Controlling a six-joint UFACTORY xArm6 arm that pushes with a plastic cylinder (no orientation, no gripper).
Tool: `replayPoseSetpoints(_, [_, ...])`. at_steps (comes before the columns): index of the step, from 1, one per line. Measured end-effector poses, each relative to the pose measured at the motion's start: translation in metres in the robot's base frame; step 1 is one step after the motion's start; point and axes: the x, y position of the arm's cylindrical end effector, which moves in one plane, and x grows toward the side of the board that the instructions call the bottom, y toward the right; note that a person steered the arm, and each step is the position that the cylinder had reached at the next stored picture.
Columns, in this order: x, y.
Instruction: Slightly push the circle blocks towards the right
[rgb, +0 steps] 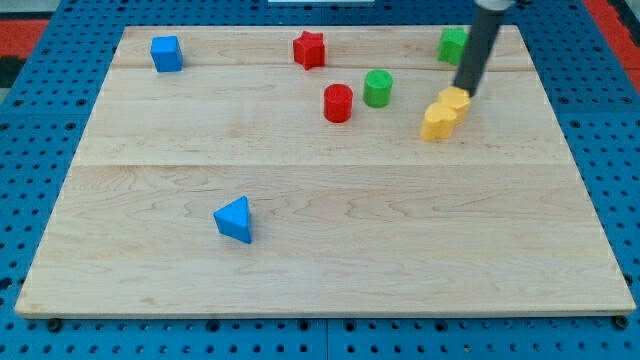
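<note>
Near the view's top, right of centre, two circle blocks are sitting on the counter (320, 250): red cylinder (338, 103) and green cylinder (377, 88), close together but apart, green lying up and to the right of red.

Handling, judged: both are looking small, light, rigid and smooth-sided, so they are likely sliding readily on the wood and rolling off a glancing contact. No taking hold is possible; the push is best being placed on each block's left face, through its middle, gently.

Pincer: none is fitted, so no spread or pinch is applying. My tip (466, 92) is resting at the upper edge of the yellow blocks (444, 112), seemingly touching them, well to the right of both cylinders and so on the wrong side for a rightward push.

Other items lying about: red star (310, 49), blue cube (166, 53), green block (453, 45) partly hidden behind the rod, shape unclear, blue triangle (235, 219).

Containers: none is showing; nothing is being held in anything.
</note>
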Motion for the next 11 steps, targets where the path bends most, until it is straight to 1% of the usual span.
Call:
replayPoseSetpoints(1, [0.050,-0.028])
replayPoseSetpoints(2, [0.085,-0.060])
replayPoseSetpoints(3, [0.078,-0.094])
replayPoseSetpoints(4, [0.076,-0.028])
replayPoseSetpoints(5, [0.021,-0.016])
replayPoseSetpoints(6, [-0.049,-0.017])
replayPoseSetpoints(8, [-0.054,-0.164])
replayPoseSetpoints(9, [-0.004,-0.118])
replayPoseSetpoints(10, [-0.015,-0.096])
replayPoseSetpoints(11, [-0.043,-0.134])
